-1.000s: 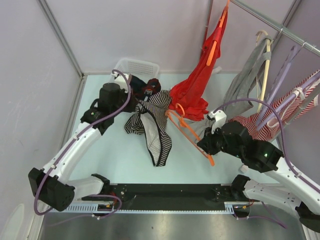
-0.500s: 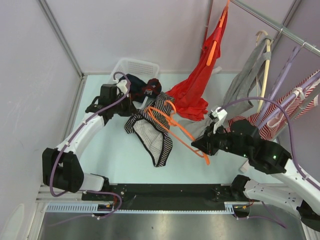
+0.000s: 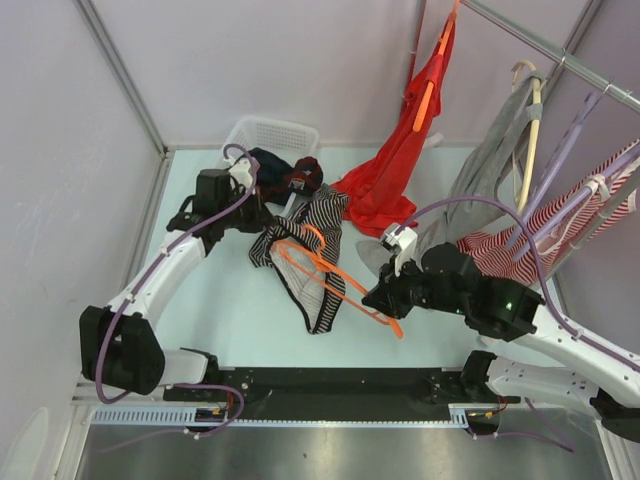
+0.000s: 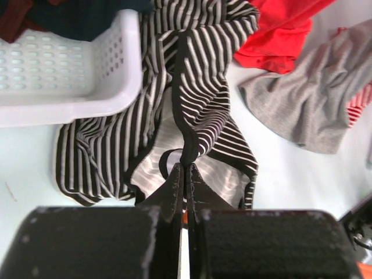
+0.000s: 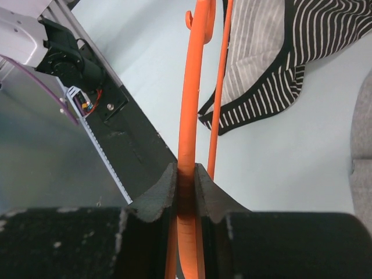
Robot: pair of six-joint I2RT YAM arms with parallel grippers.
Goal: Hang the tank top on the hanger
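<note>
Mid-task here: garment and hanger are both in hand, and the threading looks only just begun. The tank top (image 3: 312, 262) lies crumpled on the table (image 3: 230, 310) near the middle, one end bunched up against the white basket (image 3: 270, 130) at its 11 o'clock, the rest trailing down toward 6. The left gripper (image 3: 258, 212) sits at the top's 10 o'clock, and the left wrist view shows its jaws closed tight, pinching the dark edging of the tank top (image 4: 203, 87) right beside the basket (image 4: 70, 104). Over on the other side, the right gripper (image 3: 375, 295) comes in from 4 o'clock with its jaws clamped on a bar of the orange hanger (image 3: 392, 325). In the right wrist view the hanger (image 5: 189, 116) runs straight out from between the fingers, hook end at 12 o'clock above the striped cloth. From overhead the hanger's far end lies across the fabric, but whether it is inside an opening or merely resting on top I cannot tell. The next move, as I read it, calls for the left arm to lift the pinched edge and open the neck or armhole, while the right slides a hanger shoulder in toward 10 o'clock. The red shirt (image 3: 385, 190) hanging at 1 o'clock is close by, so a wide swing could snag it.
</note>
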